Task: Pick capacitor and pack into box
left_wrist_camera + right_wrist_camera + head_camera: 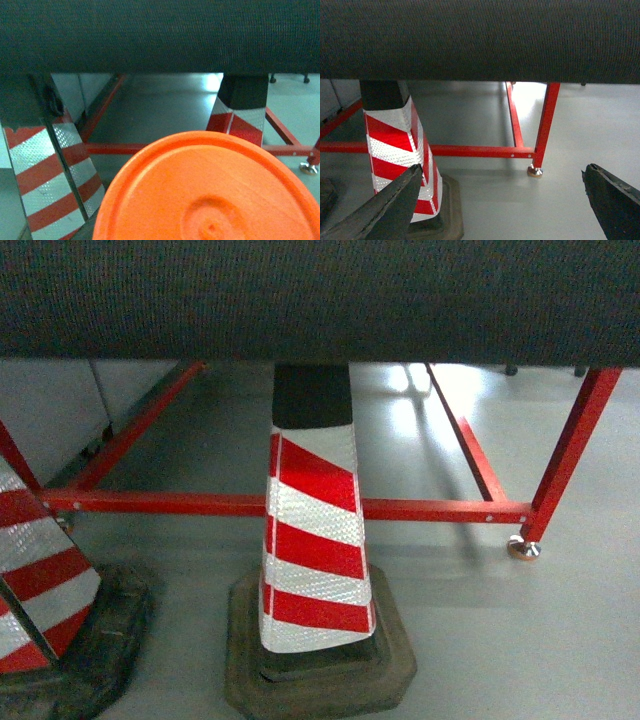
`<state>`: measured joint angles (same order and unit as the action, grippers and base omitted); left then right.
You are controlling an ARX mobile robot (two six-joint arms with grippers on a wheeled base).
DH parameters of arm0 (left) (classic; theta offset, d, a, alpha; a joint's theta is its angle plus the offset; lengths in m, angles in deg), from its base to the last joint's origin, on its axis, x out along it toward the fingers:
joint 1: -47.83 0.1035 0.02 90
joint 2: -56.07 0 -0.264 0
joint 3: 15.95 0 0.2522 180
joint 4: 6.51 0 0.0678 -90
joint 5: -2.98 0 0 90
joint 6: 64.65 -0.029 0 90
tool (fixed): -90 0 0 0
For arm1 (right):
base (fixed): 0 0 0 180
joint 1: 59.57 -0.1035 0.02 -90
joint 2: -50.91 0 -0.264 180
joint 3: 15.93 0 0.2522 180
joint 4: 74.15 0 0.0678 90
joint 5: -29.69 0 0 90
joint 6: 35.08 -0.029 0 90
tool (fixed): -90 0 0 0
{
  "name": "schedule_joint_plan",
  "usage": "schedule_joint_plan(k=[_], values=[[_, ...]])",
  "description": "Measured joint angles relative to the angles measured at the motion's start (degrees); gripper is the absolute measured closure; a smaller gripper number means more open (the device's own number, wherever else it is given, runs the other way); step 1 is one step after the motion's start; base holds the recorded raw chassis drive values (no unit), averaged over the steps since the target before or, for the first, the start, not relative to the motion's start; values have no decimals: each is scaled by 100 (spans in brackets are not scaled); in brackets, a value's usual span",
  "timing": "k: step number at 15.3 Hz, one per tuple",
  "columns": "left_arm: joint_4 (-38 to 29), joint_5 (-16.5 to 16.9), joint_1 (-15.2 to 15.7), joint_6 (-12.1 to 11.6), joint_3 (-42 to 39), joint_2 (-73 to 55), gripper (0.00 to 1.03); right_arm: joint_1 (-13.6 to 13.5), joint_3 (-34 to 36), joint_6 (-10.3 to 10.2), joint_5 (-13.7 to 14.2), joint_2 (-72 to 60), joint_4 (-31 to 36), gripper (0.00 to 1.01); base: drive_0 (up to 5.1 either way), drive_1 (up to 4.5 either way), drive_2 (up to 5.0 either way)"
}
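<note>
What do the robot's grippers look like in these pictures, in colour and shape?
Only the right gripper shows. Its two fingers are dark grey to black, matte, wedge-shaped and tapering to pointed tips, with a slightly rough surface. No cables or markings are visible on them. The left gripper cannot be seen: an orange round lid fills the lower part of the left wrist view.

The table edge is showing a dark, matt, woven cloth-like surface. Its red frame is looking like smooth painted metal. The cone is wearing glittery reflective stripes over a rough, dull base. The orange disc is looking like smooth plastic. The grey floor is shining glossily.
</note>
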<state>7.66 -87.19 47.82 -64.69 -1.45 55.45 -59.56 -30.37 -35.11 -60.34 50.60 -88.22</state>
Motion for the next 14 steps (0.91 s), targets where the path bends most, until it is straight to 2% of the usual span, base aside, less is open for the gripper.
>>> schedule_joint_plan(k=[14], values=[[2, 20, 0, -4, 0, 0, 60, 0, 0, -17, 7, 2, -2, 3, 0, 0, 0]])
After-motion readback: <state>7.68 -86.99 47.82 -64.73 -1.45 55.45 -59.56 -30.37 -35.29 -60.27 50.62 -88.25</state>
